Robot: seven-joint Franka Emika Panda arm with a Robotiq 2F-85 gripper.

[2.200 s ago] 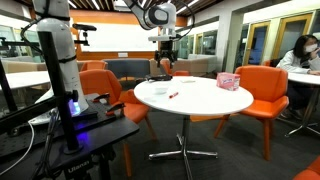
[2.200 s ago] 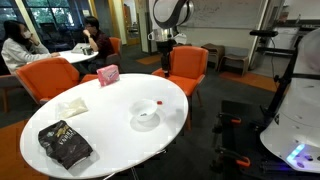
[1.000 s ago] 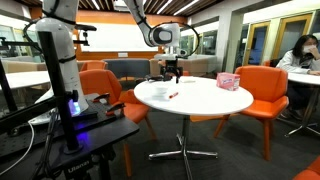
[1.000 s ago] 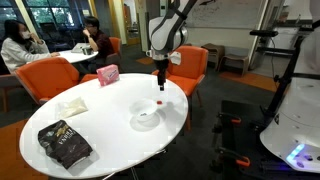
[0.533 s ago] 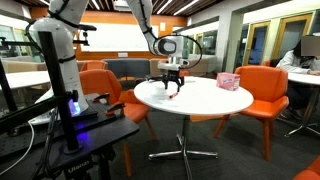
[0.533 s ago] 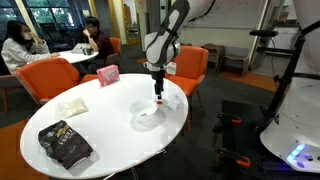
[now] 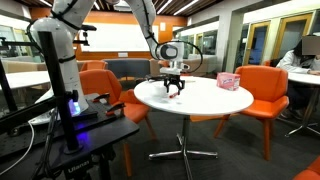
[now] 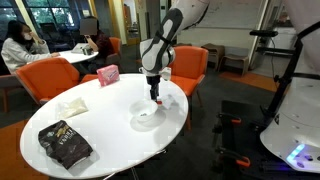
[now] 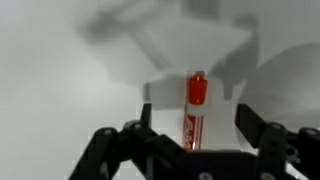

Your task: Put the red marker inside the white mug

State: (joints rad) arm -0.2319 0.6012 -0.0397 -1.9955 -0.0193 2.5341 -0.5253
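Observation:
The red marker (image 9: 197, 92) has a red cap and a white printed barrel. It lies on the white round table (image 8: 100, 125), and in the wrist view it sits between my spread fingers. My gripper (image 9: 196, 128) is open and low over the table, straddling the marker without touching it. In both exterior views the gripper (image 7: 174, 91) (image 8: 156, 98) hangs just above the tabletop and in the second it hides most of the marker. The white mug (image 8: 147, 119) stands on the table just in front of the gripper, a short way from it.
A pink patterned box (image 7: 229, 81) (image 8: 108, 74) stands near the table's far edge. A black bag (image 8: 65, 143) and a white cloth (image 8: 72, 106) lie on the table. Orange chairs (image 7: 262, 93) ring the table. People sit at another table (image 8: 20, 45).
My gripper has come down from above and behind the table to just over the tabletop, and now straddles the marker. The marker and mug have not moved.

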